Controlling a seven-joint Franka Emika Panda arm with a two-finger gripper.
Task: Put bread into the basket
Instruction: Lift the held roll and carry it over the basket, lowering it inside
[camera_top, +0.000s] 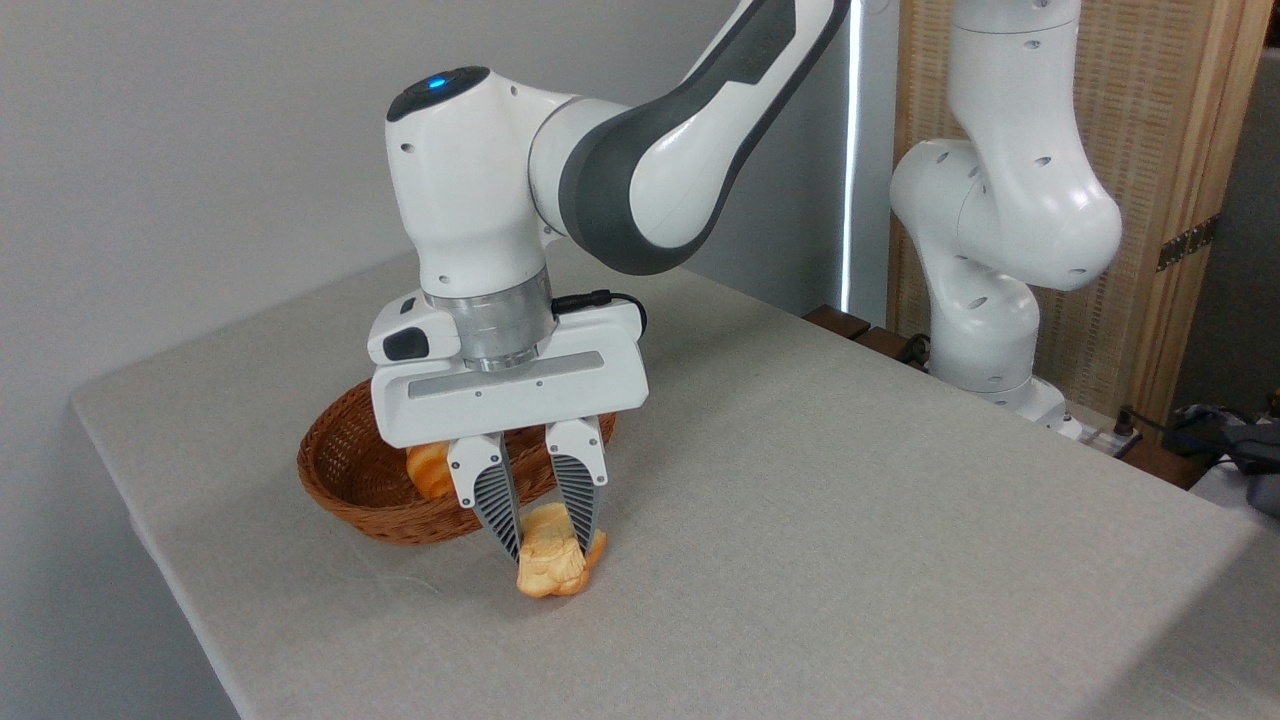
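The bread (552, 566) sits pinched between the two fingers of the gripper (548, 545), which has closed on it from above. It is right at the table (850, 520), just off the near right edge of the basket (345, 470); whether it is touching the cloth or a hair above it I cannot tell. It looks tilted up on edge in the grip. So the step in hand is the grasp, with the carry not yet made. Another bun (428, 470) already lies inside the basket, partly hidden behind the gripper. Next, I would say, calls for a lift high enough to clear the woven rim, a short move to the far left over the basket, then letting go.
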